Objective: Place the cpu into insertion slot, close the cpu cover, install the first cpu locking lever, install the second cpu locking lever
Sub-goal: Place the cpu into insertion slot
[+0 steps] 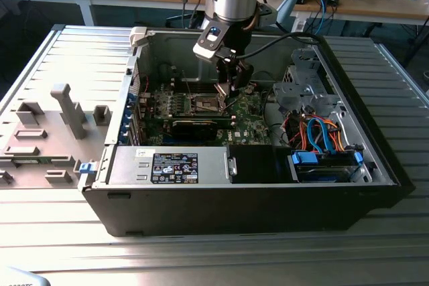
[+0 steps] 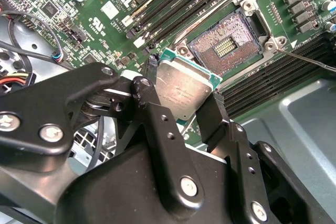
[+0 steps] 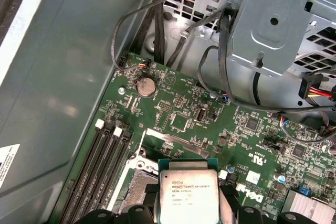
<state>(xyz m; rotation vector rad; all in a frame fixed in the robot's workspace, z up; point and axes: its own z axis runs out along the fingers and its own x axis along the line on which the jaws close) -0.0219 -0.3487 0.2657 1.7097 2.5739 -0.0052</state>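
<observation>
Holding the cpu [image 2: 185,88] by two opposite edges, the claw [image 2: 182,103] is closed part way on it, its fingers [image 2: 152,109] pressed against the chip's sides and the silvery lid turned up toward the wrist. I take the first step, placing the chip, to be the one in hand. The slot [image 2: 226,45] lies bare just ahead of the claw's tips and below them, pins showing, with nothing seated in it. The chip hangs near the slot's closest corner, apart from it and not yet over its middle. A silver strip standing along the slot's edge looks to me like the cover [image 3: 173,140] lifted open, and a thin lever [image 2: 310,61] reaches out beyond the slot. Seating the chip, I judge, calls for it to be level, square to the rim and centred, since the pins look easy to bend. Under the claw is the green board [image 3: 178,114], set deep in an open case [image 1: 234,199] on a ribbed grey table [image 1: 201,259]. Room is tight: memory rails [image 3: 100,166] run beside the claw, and a drive cage [image 3: 273,24] and loose cables [image 3: 157,30] crowd the space past it
</observation>
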